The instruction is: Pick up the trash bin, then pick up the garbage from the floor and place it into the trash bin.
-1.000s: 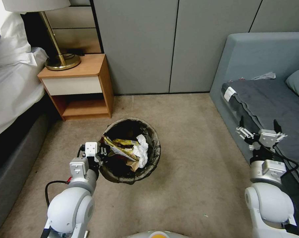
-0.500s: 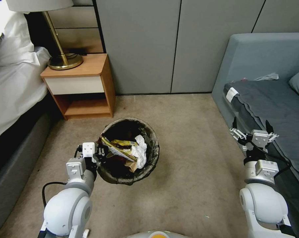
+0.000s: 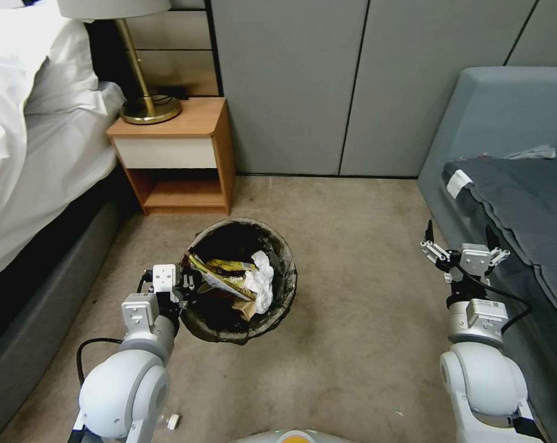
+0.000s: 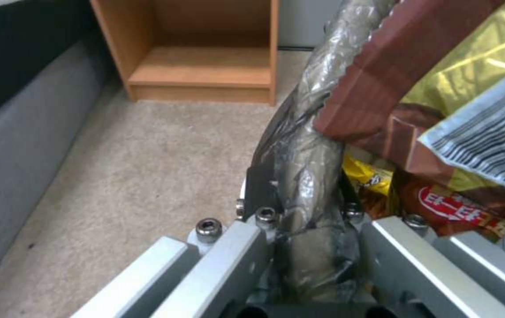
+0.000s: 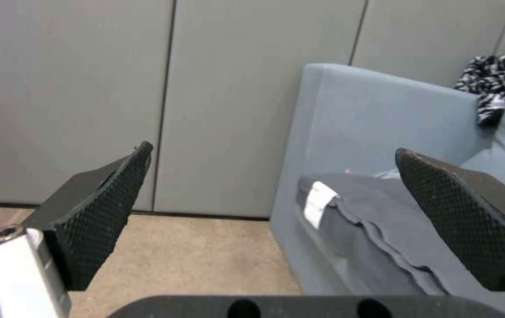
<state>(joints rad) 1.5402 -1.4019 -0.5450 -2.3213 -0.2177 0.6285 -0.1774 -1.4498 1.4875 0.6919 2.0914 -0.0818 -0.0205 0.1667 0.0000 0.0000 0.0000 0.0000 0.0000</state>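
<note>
One trash bin (image 3: 240, 280) with several wrappers, rim pinched by left end effector (image 3: 189, 284), right end effector (image 3: 458, 240) spread wide, empty

left gripper (image 4: 299, 207): clamped on trash bin (image 4: 305, 145) rim | wrappers (image 4: 441, 110) inside | nightstand (image 4: 199, 48) beyond, apparently

Left arm is extended forward and low, wrist level, with the left gripper (image 3: 189, 286) clamped on the bag-lined rim of the trash bin (image 3: 284, 289), one of its fingers (image 4: 261, 187) outside the rim and the other inside. Right arm is held out on the robot's right side, forearm about level, the right gripper (image 3: 460, 243) pointing forward with its fingers (image 5: 102, 212) spread wide and holding nothing.
</note>
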